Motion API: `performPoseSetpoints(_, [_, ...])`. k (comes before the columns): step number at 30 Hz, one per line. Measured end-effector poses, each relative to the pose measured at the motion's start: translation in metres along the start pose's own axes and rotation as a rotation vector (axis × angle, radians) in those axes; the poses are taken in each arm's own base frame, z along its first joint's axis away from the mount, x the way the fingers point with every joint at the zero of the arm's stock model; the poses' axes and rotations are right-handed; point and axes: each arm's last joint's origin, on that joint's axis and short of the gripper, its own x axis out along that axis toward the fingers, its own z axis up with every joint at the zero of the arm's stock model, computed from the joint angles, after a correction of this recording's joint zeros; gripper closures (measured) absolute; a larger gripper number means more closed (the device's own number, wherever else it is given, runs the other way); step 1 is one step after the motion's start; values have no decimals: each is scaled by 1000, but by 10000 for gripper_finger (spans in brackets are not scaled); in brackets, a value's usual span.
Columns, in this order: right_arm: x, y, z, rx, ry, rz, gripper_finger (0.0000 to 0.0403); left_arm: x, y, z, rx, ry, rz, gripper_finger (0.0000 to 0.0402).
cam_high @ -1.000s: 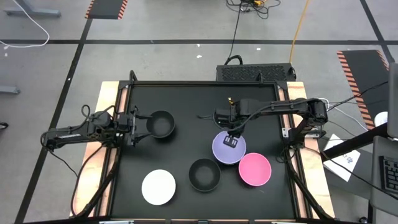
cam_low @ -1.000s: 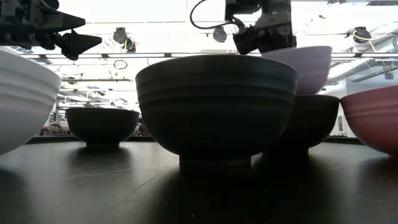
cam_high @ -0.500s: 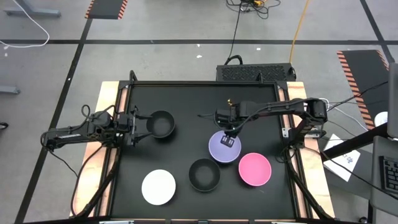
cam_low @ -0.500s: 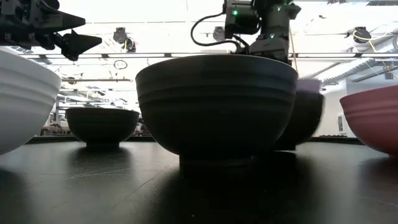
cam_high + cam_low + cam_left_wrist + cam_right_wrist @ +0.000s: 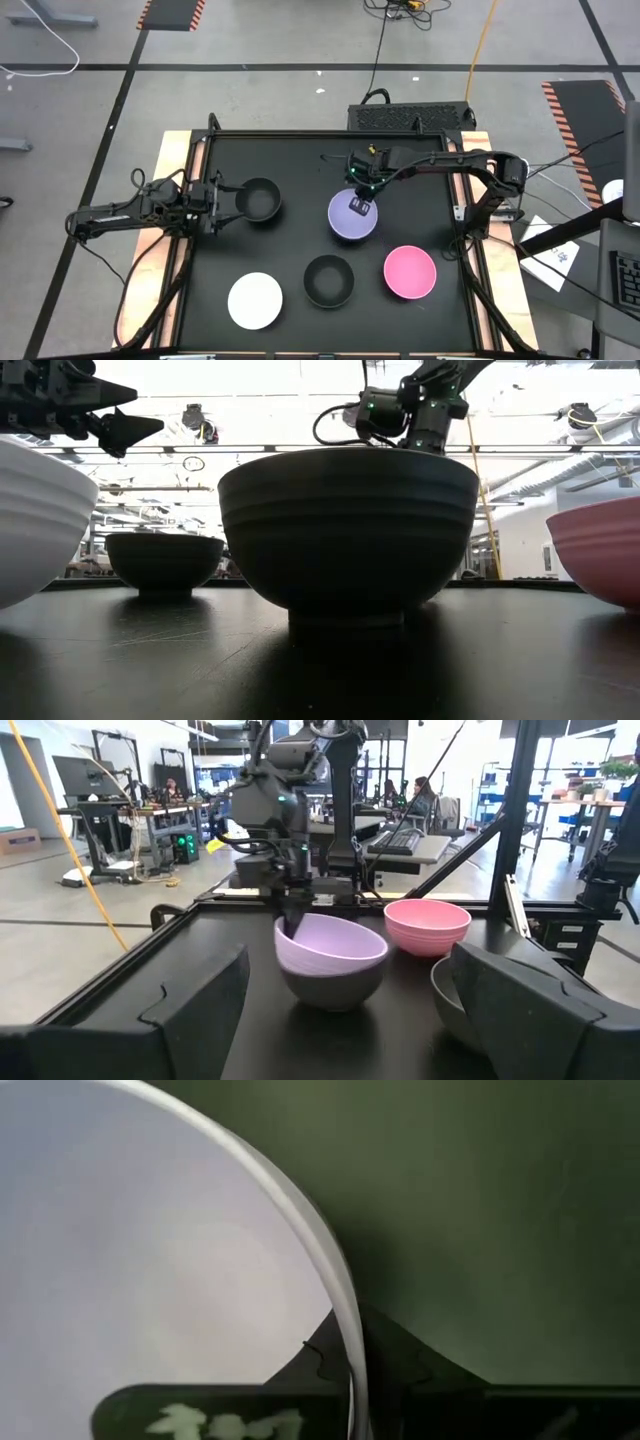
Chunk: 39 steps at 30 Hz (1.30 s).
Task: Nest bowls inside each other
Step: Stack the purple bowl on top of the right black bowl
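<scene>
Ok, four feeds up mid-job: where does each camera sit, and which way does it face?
High: overhead, straight down on the table; both arms show.
Low: table height, facing a black bowl; arms come in from above.
Left wrist: on the left arm, past its open fingers toward the lavender bowl.
Right wrist: on the right arm, close on the lavender rim pinched by the right gripper.
Shared: high and left wrist both show the pink bowl.

Worktop (image 5: 260, 160): matt black surface, pale wood seen at side edges. Bowls: smooth, faint sheen; near black bowl (image 5: 348, 525) ridged outside. Lavender bowl (image 5: 330, 948) smooth, satin inside.
</scene>
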Motion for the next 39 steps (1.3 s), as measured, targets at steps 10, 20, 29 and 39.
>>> performPoseSetpoints(10, [-25,-22,21,6,-55,-17,402,0,0,0,-5,0,0,53])
performPoseSetpoints(20, [-48,-15,25,11,13,34,402,0,0,0,-11,1,0,52])
performPoseSetpoints(29, [-48,-13,24,26,37,142,402,0,0,0,-11,0,0,52])
performPoseSetpoints(39, [-27,-17,27,47,94,90,402,0,0,0,-4,3,0,53])
